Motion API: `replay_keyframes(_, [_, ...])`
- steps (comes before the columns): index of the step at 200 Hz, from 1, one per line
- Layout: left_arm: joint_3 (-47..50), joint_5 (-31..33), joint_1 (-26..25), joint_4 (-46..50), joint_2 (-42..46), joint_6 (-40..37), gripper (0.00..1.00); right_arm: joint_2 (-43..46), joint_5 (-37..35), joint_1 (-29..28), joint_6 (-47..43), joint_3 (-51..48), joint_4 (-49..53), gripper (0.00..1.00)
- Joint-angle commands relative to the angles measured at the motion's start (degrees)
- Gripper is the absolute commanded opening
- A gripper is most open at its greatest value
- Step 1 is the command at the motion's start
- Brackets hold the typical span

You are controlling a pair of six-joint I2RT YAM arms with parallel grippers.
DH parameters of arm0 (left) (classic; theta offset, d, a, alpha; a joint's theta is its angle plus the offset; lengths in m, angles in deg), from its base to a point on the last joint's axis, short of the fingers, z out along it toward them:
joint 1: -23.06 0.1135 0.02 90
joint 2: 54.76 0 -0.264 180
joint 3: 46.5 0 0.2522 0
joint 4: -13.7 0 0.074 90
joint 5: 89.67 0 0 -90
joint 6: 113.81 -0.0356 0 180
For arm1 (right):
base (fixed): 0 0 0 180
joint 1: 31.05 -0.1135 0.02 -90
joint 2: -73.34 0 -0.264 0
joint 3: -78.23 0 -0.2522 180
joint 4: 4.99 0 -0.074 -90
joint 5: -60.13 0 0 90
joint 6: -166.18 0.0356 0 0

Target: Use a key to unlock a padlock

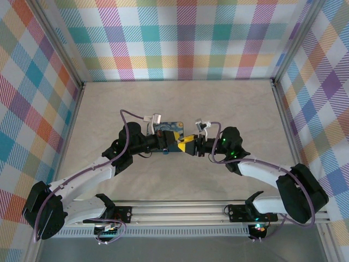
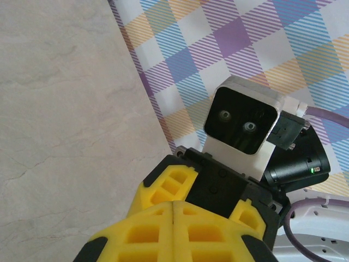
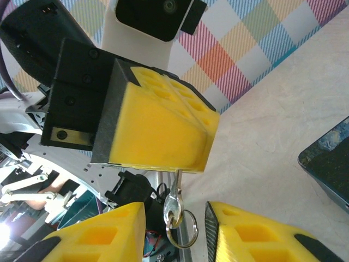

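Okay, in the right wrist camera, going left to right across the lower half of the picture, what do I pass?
yellow finger → key → other yellow finger → tin at the right edge

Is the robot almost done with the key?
Not yet. Done: the key is already picked up, pinched by its blade in the shut left fingers. Happening now: the right fingers stand open on either side of the dangling key, probably to take it over. Still to do: close the right fingers on the key and let go with the left.
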Motion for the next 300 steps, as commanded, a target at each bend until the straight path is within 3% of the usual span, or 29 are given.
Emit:
replay_keyframes(1, [-1.84,0.13,-0.62,-2.26,-0.13,-1.29,0.0,-1.27,1.25,-0.57,1.22,1.82,-4.05,0.32])
replay_keyframes(51, [-1.56,0.27,-0.66,-2.26,-0.08,-1.32,0.0,-1.05,-0.05,-0.66,1.59,1.5,-4.42,0.21])
replay_keyframes(91, [-1.42,0.22,-0.58,-2.48,0.13,-1.35,0.0,-0.2,-0.9,-0.66,0.73,1.36,-2.84,0.0])
replay_keyframes(121, [-1.24,0.73,-0.64,-1.92,0.66,-1.54,0.0,2.38,-3.67,-0.66,-2.66,0.6,2.85,0.0])
replay_keyframes(141, [-1.49,2.14,-0.59,0.41,1.51,-2.34,0.26,4.92,-5.79,-0.65,-7.12,1.14,11.23,0.0])
replay_keyframes(196, [-1.91,7.97,0.54,12.39,6.45,-5.52,0.66,11.34,-15.46,-1.05,-25.45,4.67,41.06,0.0])
replay_keyframes(247, [5.97,11.5,2.83,16.24,9.04,-0.25,0.75,6.98,-21.07,-1.98,-33.97,8.77,48.54,0.0])
replay_keyframes(300, [14.89,10.42,8.17,15.21,10.75,2.1,0.8,-9.6,-11.05,1.01,-31.52,17.02,41.15,0.0])
